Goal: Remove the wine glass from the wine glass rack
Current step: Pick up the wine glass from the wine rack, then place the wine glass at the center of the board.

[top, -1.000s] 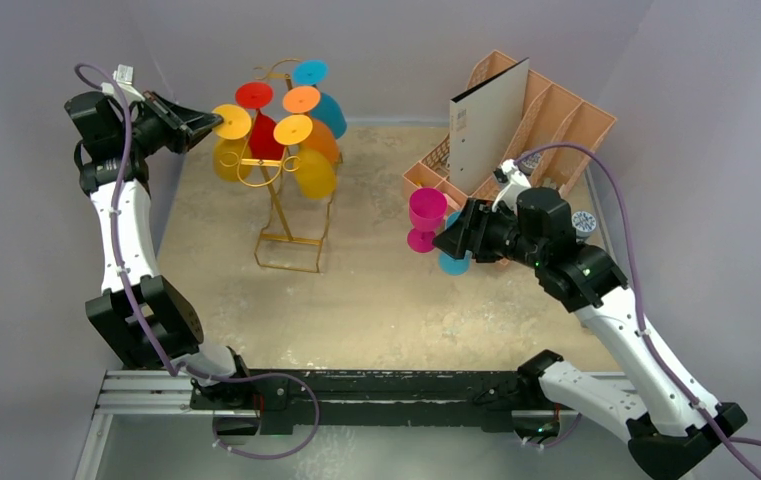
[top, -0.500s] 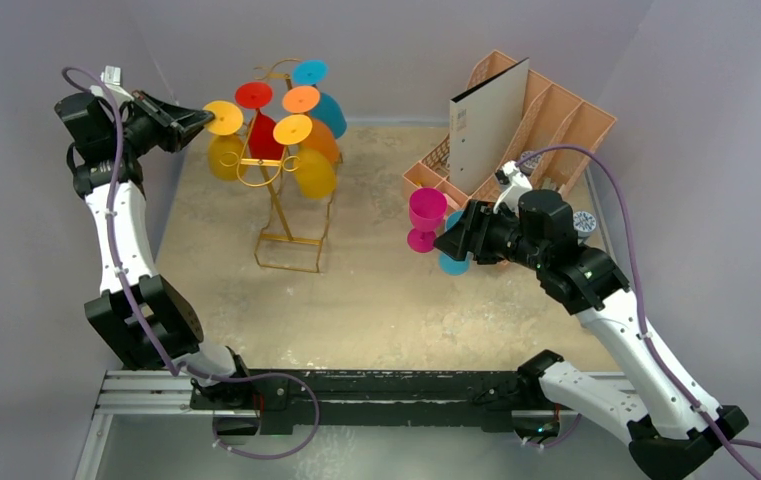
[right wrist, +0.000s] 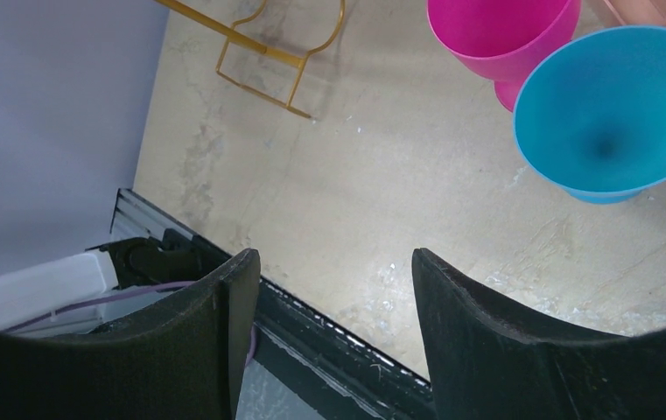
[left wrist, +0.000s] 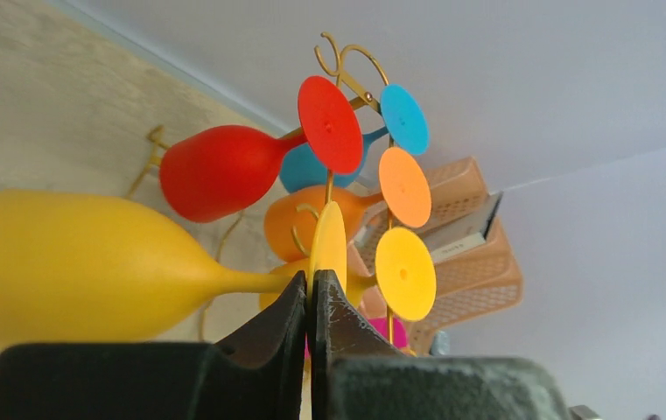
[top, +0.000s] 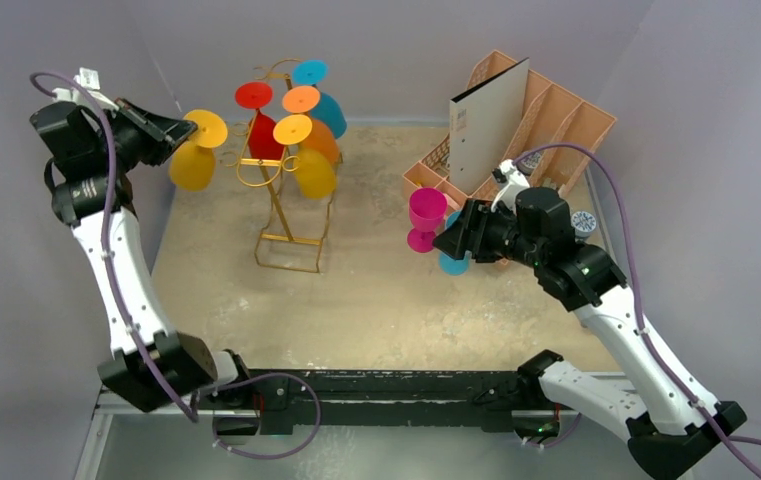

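Note:
The gold wire wine glass rack (top: 281, 195) stands at the back left and carries red, orange, blue and yellow glasses. My left gripper (top: 186, 128) is shut on the foot disc of a yellow wine glass (top: 192, 168), which hangs clear to the left of the rack. In the left wrist view my gripper (left wrist: 311, 284) pinches the thin foot of the yellow glass (left wrist: 66, 271), with the rack (left wrist: 347, 66) behind. My right gripper (top: 451, 240) is open and empty beside a pink glass (top: 426, 215) and a blue glass (top: 453, 263) standing on the table.
A peach slotted organiser (top: 556, 120) holding a white folder (top: 486, 125) stands at the back right. The right wrist view shows the pink glass (right wrist: 500, 35), the blue glass (right wrist: 609, 114), the rack's base (right wrist: 259, 52) and the black rail (right wrist: 311, 324).
My left gripper has pulled left and away from the rack with the yellow glass in it; the glass now hangs free of the hooks. The right arm has not moved.

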Action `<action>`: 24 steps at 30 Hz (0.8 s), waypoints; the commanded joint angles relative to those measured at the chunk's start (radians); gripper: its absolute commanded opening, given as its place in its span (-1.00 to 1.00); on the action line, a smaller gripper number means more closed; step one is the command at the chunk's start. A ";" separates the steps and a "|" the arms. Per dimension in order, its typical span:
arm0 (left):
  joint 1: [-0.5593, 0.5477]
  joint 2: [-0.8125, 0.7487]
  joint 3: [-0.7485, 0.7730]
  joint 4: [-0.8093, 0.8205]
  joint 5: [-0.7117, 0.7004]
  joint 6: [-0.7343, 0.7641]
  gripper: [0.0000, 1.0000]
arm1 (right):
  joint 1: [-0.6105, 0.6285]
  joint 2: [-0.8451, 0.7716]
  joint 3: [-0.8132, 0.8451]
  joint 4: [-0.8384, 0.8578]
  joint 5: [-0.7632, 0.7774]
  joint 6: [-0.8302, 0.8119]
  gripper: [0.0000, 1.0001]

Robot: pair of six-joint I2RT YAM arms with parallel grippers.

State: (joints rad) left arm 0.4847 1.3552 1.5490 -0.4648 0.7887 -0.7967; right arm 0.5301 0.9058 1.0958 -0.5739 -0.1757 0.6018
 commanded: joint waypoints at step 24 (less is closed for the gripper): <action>-0.262 -0.532 -0.282 -0.305 -0.092 0.161 -1.00 | 0.001 0.001 0.012 0.017 -0.032 0.019 0.34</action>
State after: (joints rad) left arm 0.2958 0.8463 1.3117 -0.8608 0.5354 -0.6418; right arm 0.5301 0.9253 1.1023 -0.5808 -0.2226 0.6003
